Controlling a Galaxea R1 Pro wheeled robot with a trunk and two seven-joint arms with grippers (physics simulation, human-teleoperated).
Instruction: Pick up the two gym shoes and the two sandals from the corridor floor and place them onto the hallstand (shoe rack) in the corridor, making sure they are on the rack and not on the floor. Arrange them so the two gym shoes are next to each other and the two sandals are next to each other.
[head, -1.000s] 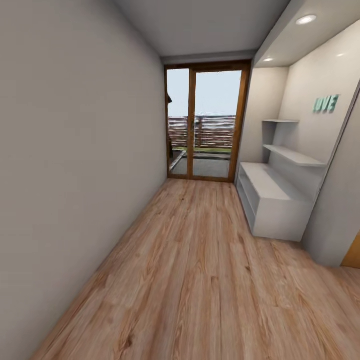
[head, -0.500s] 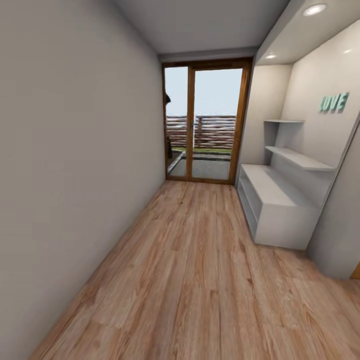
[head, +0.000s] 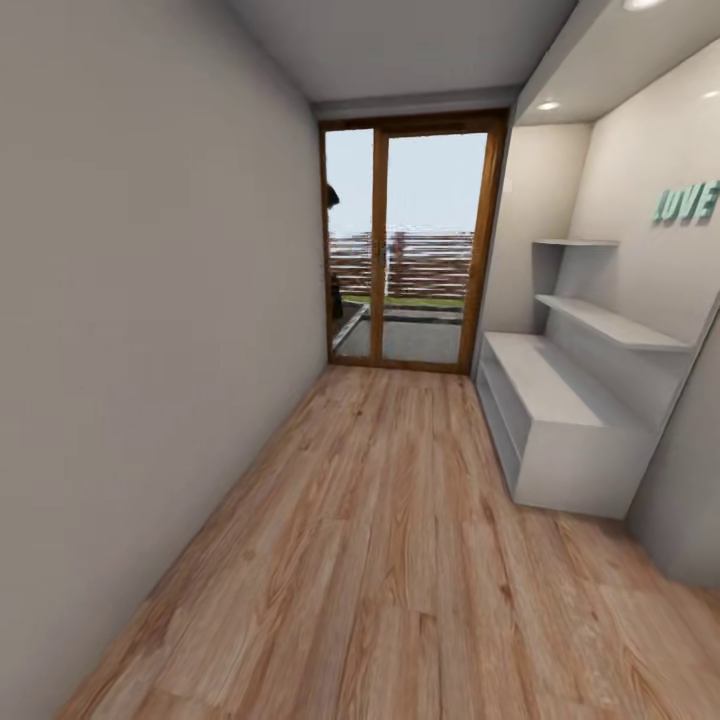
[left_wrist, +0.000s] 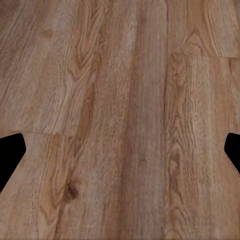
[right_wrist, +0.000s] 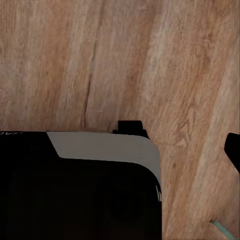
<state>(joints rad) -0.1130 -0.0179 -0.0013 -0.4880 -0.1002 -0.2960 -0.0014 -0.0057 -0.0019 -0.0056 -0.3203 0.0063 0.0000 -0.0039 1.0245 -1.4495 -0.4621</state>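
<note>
The hallstand (head: 560, 410), a pale grey-white unit with a low bench, open compartments below and floating shelves (head: 610, 325) above, stands along the right wall of the corridor. Light wood-plank corridor floor (head: 400, 540) stretches ahead of me. The gym shoes and the sandals are out of view. My left gripper (left_wrist: 120, 152) hangs open over bare planks, its dark fingertips (left_wrist: 10, 155) far apart. My right gripper (right_wrist: 120, 150) is open too, with one fingertip (right_wrist: 233, 150) at the picture's edge, above the floor and my own dark base (right_wrist: 75, 190).
A grey wall (head: 130, 350) runs along the left side. A wood-framed glass door (head: 410, 240) closes the far end of the corridor. Green letters (head: 685, 202) hang on the wall above the hallstand.
The whole head view has shifted: the camera has moved forward along the corridor, so the door and hallstand look nearer. Nothing in the scene itself has moved.
</note>
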